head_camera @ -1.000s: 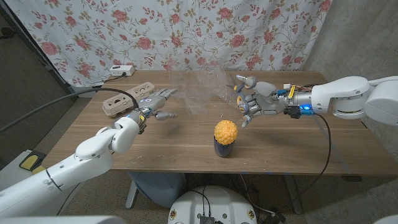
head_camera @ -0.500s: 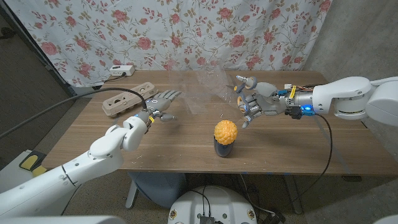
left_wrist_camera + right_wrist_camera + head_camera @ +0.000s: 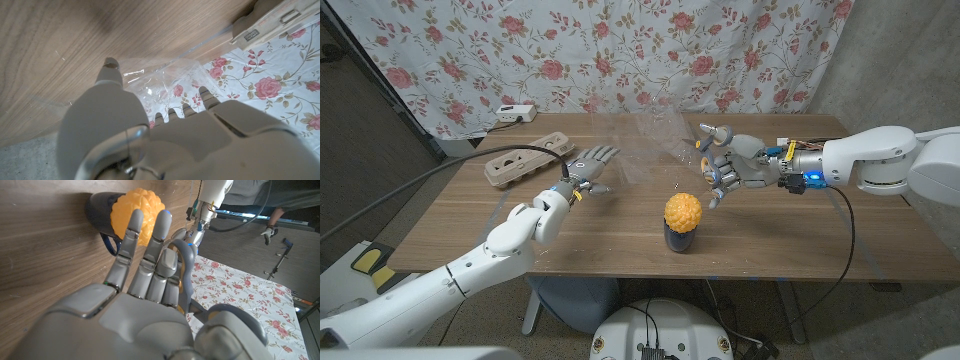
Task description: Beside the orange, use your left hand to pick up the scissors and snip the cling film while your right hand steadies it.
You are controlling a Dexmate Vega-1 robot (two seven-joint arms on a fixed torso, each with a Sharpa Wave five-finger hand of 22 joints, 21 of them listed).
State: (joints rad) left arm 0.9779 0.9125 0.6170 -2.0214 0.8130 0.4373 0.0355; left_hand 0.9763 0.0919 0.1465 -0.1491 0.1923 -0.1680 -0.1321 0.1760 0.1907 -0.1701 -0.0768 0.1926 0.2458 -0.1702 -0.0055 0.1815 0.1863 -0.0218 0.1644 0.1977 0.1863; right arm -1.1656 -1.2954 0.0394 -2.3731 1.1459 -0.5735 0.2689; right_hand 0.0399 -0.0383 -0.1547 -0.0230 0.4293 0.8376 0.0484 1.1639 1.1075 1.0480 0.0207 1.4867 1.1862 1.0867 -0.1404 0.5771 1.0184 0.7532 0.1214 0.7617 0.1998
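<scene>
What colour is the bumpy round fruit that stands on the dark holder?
The orange is yellow-orange, with a bumpy surface. The right wrist view shows it best.

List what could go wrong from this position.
1. The left robot hand is open beside the cling film and holds no scissors; reaching on could crumple the film.
2. The orange sits atop a dark holder close under the right robot hand, so a sweep might topple it.
</scene>
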